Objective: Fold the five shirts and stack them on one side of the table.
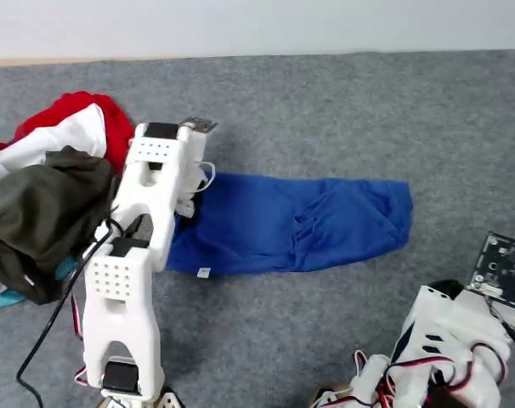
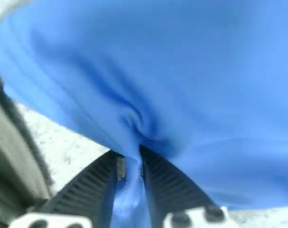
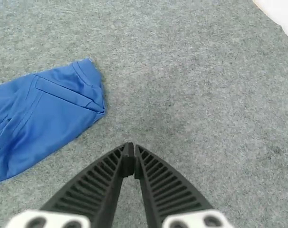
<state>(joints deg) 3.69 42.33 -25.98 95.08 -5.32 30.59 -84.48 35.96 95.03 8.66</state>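
Step in hand, as judged: folding of the first shirt, with none stacked yet. The blue shirt (image 1: 291,225) is lying mid-table as a long, partly folded band, creased near its centre, with a small white tag showing at its near edge. The left gripper (image 2: 129,171) is pinching a ridge of blue cloth between its ribbed black fingers (image 2: 99,178), at the end of the shirt nearest the pile (image 1: 45,204). The right gripper (image 3: 129,156) is hanging over bare table (image 1: 342,102) just off the shirt's other end, fingers pressed together on nothing. The pile is sitting at the table's edge beside the left arm: a red garment (image 1: 87,110), a white one (image 1: 66,140), a dark olive one (image 1: 41,217) and a sliver of teal (image 1: 2,299), all crumpled and overlapping. The blue fabric is looking thin, smooth and limp, so it is likely to sag and slide. The table covering is looking like coarse grey felt, probably offering some drag. The next move is calling for carrying the pinched end across onto the far end, edges aligned, without dragging the whole band.
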